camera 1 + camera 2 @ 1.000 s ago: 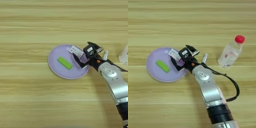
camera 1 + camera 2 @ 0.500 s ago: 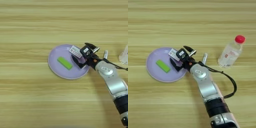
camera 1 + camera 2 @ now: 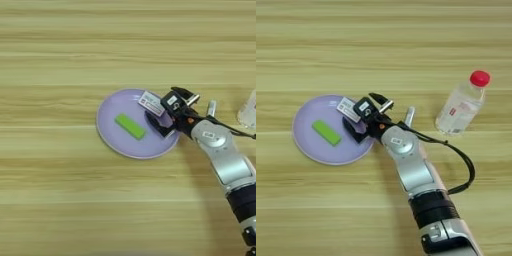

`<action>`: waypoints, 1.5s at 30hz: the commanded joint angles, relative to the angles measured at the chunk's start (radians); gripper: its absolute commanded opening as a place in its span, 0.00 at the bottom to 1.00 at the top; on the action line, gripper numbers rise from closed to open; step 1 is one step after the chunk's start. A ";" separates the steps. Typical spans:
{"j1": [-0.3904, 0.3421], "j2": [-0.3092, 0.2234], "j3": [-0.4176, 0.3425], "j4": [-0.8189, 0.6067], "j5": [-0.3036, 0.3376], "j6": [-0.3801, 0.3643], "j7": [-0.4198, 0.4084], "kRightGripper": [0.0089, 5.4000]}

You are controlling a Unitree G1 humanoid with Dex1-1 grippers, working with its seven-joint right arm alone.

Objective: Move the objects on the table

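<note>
A lilac plate [image 3: 112, 135] lies on the tan wooden table [image 3: 60, 50]. The green block [image 3: 130, 126] rests flat in the plate's middle. The white box with red print [image 3: 151, 103] sits tilted at the plate's upper right rim. My right gripper [image 3: 161, 114] hangs over that rim, open, its two black fingers spread wide. One finger [image 3: 171, 99] is right beside the box and the other [image 3: 158, 128] is over the bare wood. The box's near end reaches into the gap between the fingers. The clear red-capped bottle [image 3: 462, 106] stands upright to the right.
My silver forearm [image 3: 411, 170] runs from the bottom right up to the plate, with a black cable [image 3: 466, 165] looping beside it. Bare wood surrounds the plate on the left, the far side and the near side.
The gripper has crept slightly left over the plate's rim. The box, the block and the bottle have stayed where they were.
</note>
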 commanded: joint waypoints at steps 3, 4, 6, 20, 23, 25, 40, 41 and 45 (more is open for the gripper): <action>-0.084 -0.029 -0.014 -0.028 -0.012 0.014 -0.004 1.00; -0.086 -0.030 -0.014 -0.026 -0.014 0.016 -0.003 1.00; -0.089 -0.031 -0.011 -0.022 -0.020 0.024 -0.002 1.00; -0.109 -0.025 -0.012 0.044 -0.018 0.014 0.000 0.89; -0.111 -0.025 -0.012 0.053 -0.017 0.010 0.004 0.79; -0.113 -0.024 -0.011 0.059 -0.016 0.006 0.005 0.72; -0.113 -0.017 -0.014 0.061 -0.011 -0.001 0.014 0.39; -0.113 -0.017 -0.014 0.062 -0.011 -0.002 0.013 0.39; -0.113 -0.016 -0.015 0.062 -0.010 -0.002 0.014 0.39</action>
